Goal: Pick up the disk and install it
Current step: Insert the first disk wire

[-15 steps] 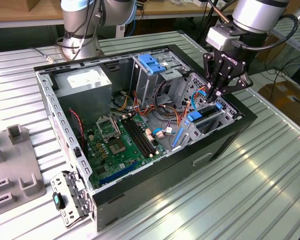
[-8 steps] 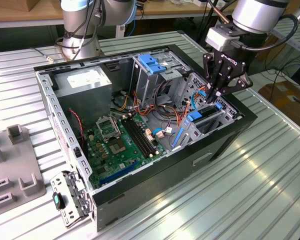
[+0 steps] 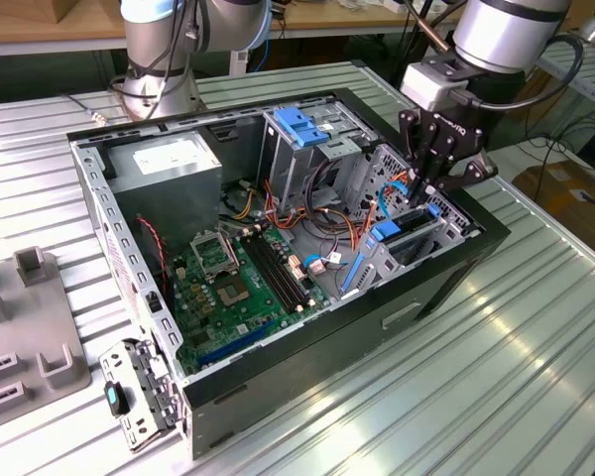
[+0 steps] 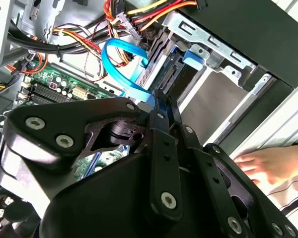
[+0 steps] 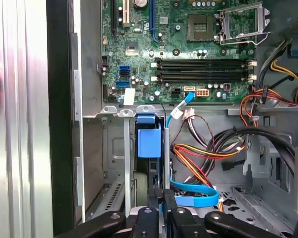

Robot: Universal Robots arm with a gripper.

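The disk [image 3: 407,226] stands on edge inside the drive bay at the front corner of the open computer case [image 3: 456,268], on the exterior view's right. Its blue frame tab shows in both wrist views [image 5: 149,139] [image 4: 192,55]. My gripper [image 3: 422,190] reaches down into the bay from above. Its black fingers are shut close together, with the tips at the disk's upper end [image 5: 162,201] [image 4: 161,101]. I cannot tell whether they pinch the blue frame or only press on it.
A blue flat cable [image 5: 193,198] and orange and yellow wires [image 5: 198,153] run close beside the fingers. The motherboard [image 3: 238,288], a grey box with a white label [image 3: 169,169] and a blue bracket [image 3: 302,124] fill the case. A person's hand [image 4: 268,163] rests outside the case wall.
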